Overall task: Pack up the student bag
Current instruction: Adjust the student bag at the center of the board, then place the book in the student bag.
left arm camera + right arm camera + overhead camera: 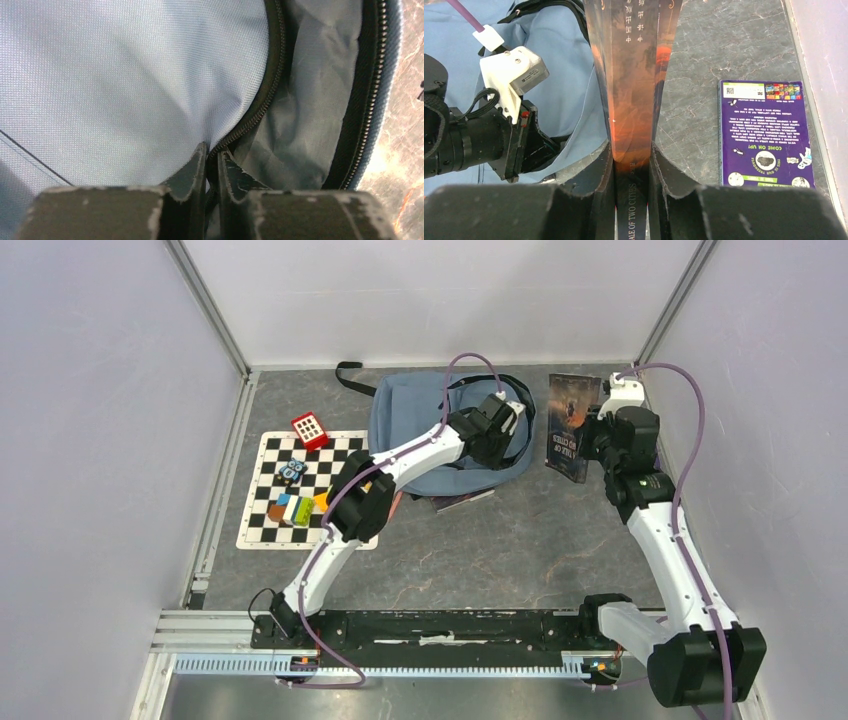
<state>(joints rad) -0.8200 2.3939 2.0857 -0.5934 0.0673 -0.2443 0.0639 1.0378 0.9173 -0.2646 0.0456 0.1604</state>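
Student bag (410, 410), chessboard (260, 520) beside, book (631, 75) in right pincer (631, 150)

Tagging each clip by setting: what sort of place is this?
Probably a lab test cell: plain white enclosure walls, a metal rail along the near edge, a checkerboard mat beside the student bag.

Lower centre open, upper half crowded.
Bare counter (500, 540) between the two arms is free. Upper centre: student bag (430, 445), left arm lying across it, left tool (212, 157) pinched on the zipper edge. The book (568, 410) clamped in the right tool (631, 165) leaves only a narrow gap beside the bag. Checkered mat (262, 525) with toys (295, 508) blocks the left; a purple booklet (766, 132) lies flat by the right wall.
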